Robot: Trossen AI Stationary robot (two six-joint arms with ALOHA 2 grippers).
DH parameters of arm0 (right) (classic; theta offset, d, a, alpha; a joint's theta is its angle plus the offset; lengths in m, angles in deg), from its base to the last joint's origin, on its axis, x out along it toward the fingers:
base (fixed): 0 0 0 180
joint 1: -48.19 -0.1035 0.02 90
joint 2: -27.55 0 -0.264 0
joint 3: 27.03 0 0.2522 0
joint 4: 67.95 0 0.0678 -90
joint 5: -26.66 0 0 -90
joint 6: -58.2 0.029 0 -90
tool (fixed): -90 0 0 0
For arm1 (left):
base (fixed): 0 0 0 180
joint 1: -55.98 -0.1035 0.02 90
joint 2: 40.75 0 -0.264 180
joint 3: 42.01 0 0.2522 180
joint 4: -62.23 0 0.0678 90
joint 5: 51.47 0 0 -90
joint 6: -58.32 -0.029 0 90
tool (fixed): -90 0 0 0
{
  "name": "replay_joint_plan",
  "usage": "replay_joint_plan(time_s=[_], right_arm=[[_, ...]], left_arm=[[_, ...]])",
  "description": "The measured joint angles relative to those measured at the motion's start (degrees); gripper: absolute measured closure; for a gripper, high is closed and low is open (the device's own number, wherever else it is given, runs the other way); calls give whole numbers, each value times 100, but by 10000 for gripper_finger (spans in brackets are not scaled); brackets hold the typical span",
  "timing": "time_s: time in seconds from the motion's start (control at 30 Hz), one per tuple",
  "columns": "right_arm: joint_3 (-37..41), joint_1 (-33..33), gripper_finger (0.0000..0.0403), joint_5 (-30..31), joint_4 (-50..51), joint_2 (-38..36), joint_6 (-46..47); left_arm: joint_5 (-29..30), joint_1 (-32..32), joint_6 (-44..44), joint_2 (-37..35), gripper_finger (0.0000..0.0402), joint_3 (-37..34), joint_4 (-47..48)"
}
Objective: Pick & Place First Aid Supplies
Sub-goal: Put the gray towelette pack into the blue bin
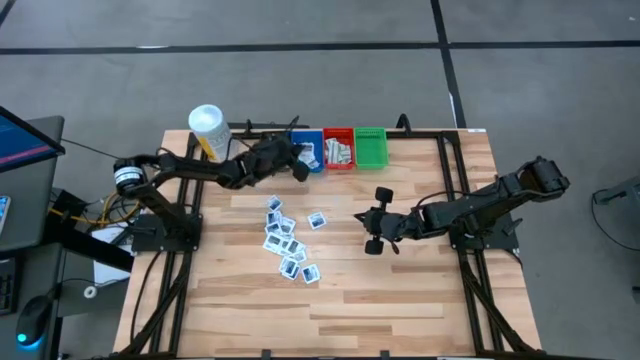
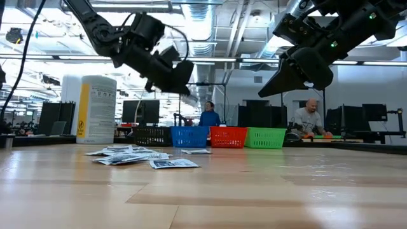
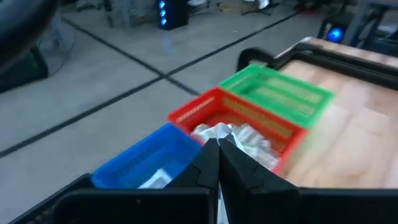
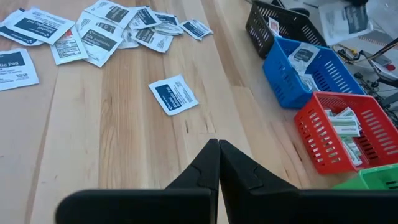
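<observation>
Counter (image 1: 400, 300): pale wood slab between two dark arms, a row of small bins along its far edge.

Bins, four in the row: black bin (image 4: 280, 25), blue bin (image 1: 309, 148), red bin (image 1: 338, 147), green bin (image 1: 370, 146). They stand side by side and touching, presumably so each kind of packet gets its own bin. The blue one holds at least one white packet; the red one holds a small heap of pale strips; the green one looks empty.

Packets (image 1: 285, 238): small flat white squares with dark blue labels, lying loose in a cluster near the middle of the counter, some overlapping. I count roughly ten to twelve, though the overlaps make an exact count unsure. One lone packet (image 4: 175, 94) lies apart from the cluster, toward the bins.

Container (image 1: 207, 128): one, white with a yellow stripe and a white cap, at the far left corner, beside the bins.

Left claw (image 1: 297, 166): raised over the blue bin, fingers pressed together. A thin white sliver shows just below the tips; it may be a packet edge, so a drop here seems likely, but I cannot confirm a hold.

Right claw (image 1: 377, 220): hovering above bare wood right of the cluster, fingers pressed together, holding nothing; it appears to be waiting.

People (image 2: 208, 114): two in the room behind.
</observation>
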Motion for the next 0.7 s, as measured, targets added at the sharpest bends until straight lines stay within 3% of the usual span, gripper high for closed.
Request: replay_joint_plan(time_s=[0.33,0.7], right_arm=[[0,0,403,0,-12,0,-44],[0,0,403,-1,-26,2,-44]], left_arm=[[-651,-854,370,552,394,2,-78],[-747,-767,490,870,336,2,-434]])
